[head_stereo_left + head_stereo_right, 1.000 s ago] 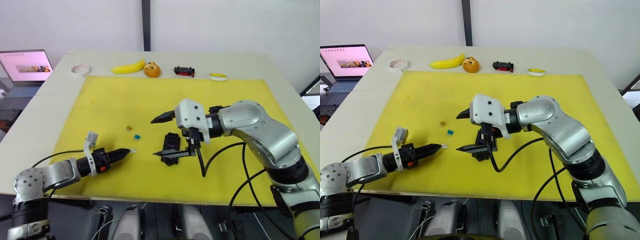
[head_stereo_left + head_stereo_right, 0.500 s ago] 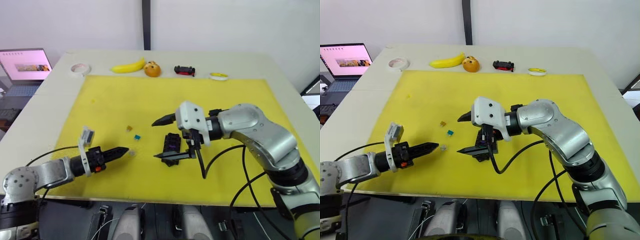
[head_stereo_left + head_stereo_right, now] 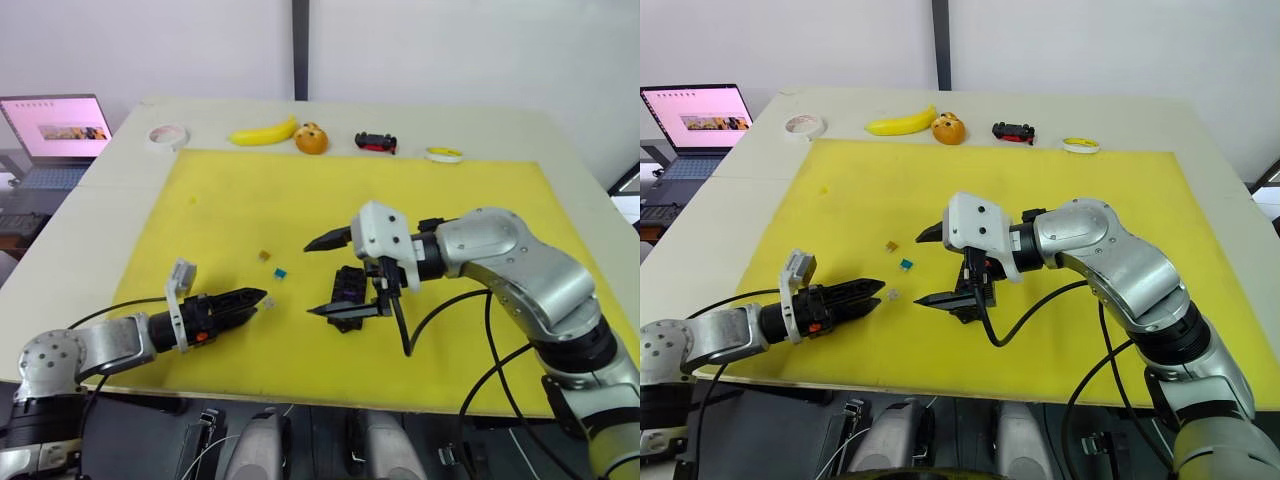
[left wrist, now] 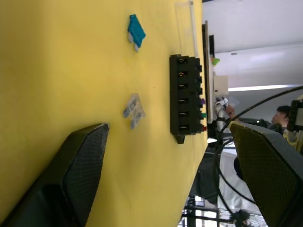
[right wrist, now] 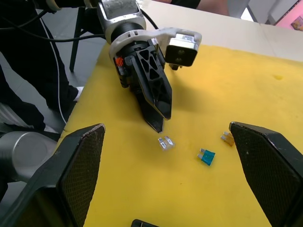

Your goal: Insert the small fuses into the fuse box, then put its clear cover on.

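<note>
Three fuses lie loose on the yellow mat (image 3: 820, 160): grey-white fuse (image 4: 133, 110) just off my left gripper (image 3: 877, 294), teal fuse (image 3: 905, 265) and brown fuse (image 3: 890, 246) beyond. The fuse box (image 4: 187, 97) sits near, under my right gripper (image 3: 932, 265), whose fingers are spread wide, holding nothing. My left fingers are parted and empty too. I judge insertion half done; next I must close on the grey-white one.
</note>
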